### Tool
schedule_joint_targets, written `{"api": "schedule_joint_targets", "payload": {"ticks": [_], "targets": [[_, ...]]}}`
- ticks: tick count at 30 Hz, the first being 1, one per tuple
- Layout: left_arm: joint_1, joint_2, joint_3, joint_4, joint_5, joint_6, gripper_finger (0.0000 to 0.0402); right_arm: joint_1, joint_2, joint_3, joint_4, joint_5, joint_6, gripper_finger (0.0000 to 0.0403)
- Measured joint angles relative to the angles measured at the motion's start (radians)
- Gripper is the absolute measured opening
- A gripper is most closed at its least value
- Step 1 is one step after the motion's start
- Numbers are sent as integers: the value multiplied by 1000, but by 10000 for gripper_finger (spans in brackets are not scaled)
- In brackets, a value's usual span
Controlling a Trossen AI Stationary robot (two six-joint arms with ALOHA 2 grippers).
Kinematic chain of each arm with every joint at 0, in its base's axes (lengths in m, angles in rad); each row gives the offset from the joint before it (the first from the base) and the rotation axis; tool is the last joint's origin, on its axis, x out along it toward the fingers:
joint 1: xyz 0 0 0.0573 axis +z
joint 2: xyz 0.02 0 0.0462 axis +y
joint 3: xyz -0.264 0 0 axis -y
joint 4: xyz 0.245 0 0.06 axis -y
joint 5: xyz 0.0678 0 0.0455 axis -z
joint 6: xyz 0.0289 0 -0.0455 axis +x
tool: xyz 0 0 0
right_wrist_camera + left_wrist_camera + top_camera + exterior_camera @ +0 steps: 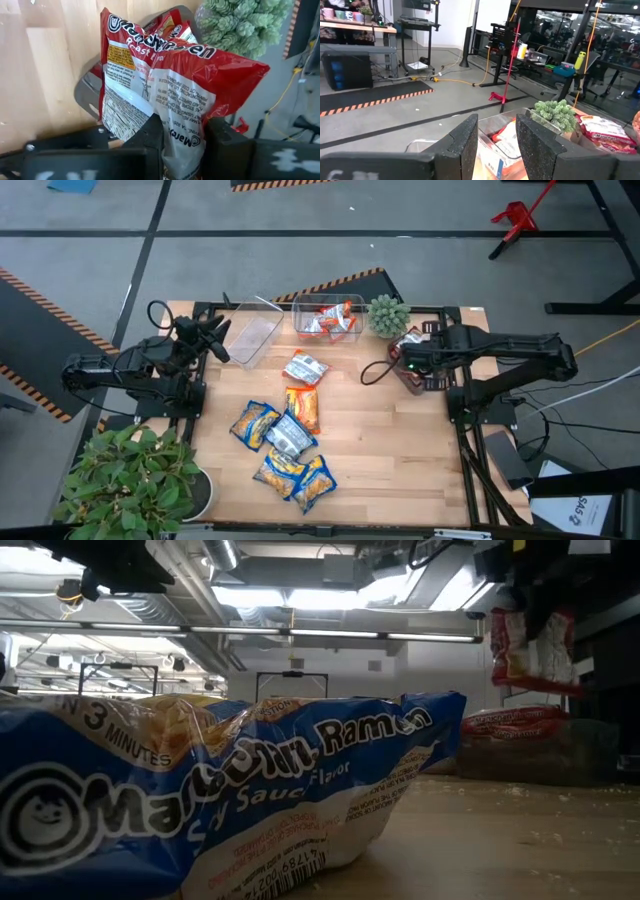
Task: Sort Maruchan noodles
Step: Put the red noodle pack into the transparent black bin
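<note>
The right gripper (182,132), jaws clenched on a crinkly red-and-silver ramen packet (170,80), hangs at the wooden bench's (390,450) 2 o'clock beside the spiky plant (387,313), while the left gripper (495,142) waits released at 10 o'clock.

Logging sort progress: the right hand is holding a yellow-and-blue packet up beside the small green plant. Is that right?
Not quite: the colour is wrong. The right hand holds a red-and-silver packet, not a yellow-and-blue one, as the right wrist view shows. It is held up beside the small green plant, as you said.
</note>
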Motion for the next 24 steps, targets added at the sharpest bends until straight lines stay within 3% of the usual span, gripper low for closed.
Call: {"api": "schedule_joint_targets", "payload": {"ticks": [9,18,24], "targets": [[0,0,0,-14,1,-2,127,0,-1,0,0,-16,-149,56],[0,0,0,-21,-3,-2,127,14,-142,0,-2,-111,50,56],[0,0,0,-20,-20,-3,127,97,-233,1,-1,-111,51,56]]}}
